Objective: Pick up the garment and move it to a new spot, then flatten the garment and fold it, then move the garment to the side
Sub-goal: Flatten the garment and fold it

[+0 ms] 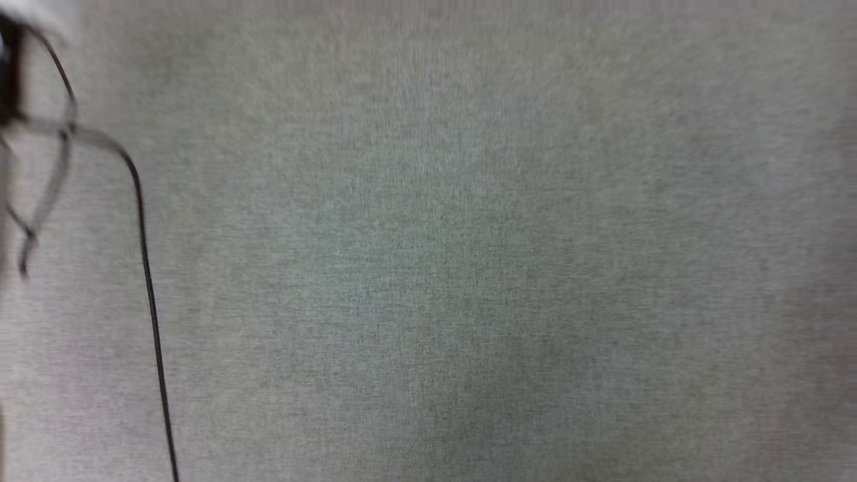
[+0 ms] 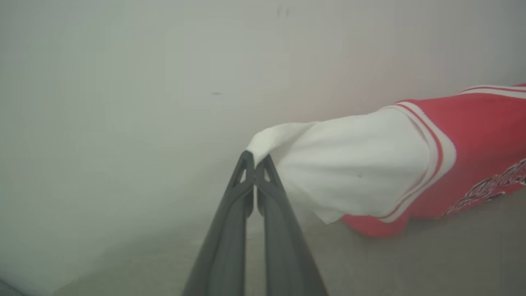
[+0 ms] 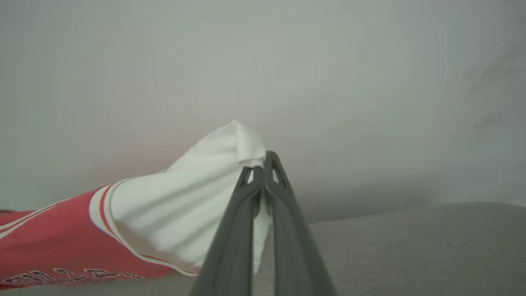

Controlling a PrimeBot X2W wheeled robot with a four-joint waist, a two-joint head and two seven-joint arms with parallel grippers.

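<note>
Grey woven surface [image 1: 469, 268]; red jersey shirt with white sleeves [image 2: 472, 135] strung between left gripper [image 2: 254, 162] and right gripper [image 3: 263, 162], each clenched on a sleeve tip; step: relocation, likely; next: level lowering, spread flat

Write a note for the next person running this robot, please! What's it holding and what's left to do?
The left end effector is shut on one white sleeve tip.
The right end effector is shut on the other sleeve tip.
The jersey hangs stretched between them over the grey surface.
Done: pickup. Left: set down elsewhere, flatten, fold, move aside.
</note>
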